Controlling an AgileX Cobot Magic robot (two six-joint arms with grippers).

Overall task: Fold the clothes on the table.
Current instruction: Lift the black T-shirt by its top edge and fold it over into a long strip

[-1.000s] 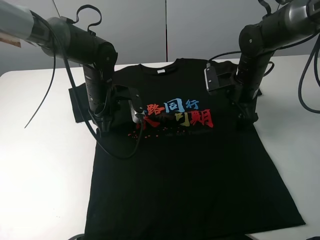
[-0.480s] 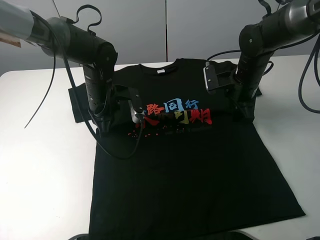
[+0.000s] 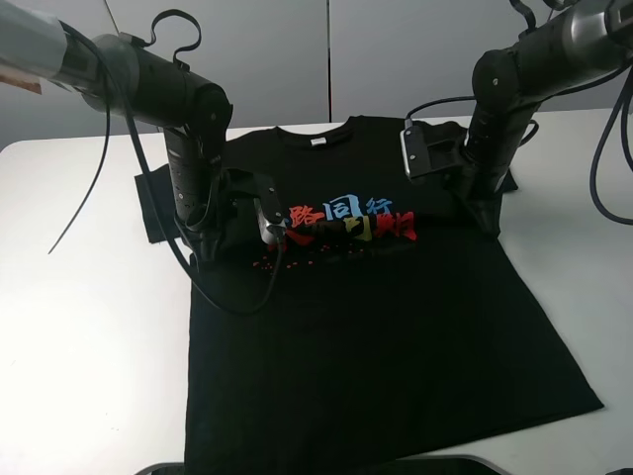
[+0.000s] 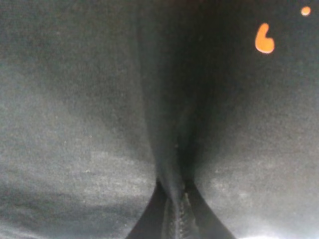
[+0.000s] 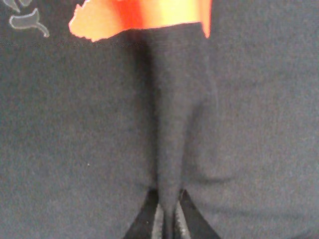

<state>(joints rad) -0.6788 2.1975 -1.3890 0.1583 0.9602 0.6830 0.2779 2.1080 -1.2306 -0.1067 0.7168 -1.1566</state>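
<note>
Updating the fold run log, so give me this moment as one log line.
left hand: shut on T-shirt pinch | right hand: shut on T-shirt pinch | T-shirt: front up on table, not yet folded

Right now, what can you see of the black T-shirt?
The black short-sleeved T-shirt lies spread front-up on the white table, collar at the far side. It looks like cotton, with red, blue and yellow characters on the chest and a white neck label. The left pincer and right pincer are each shut on a pinched-up ridge of cloth by the print.
</note>
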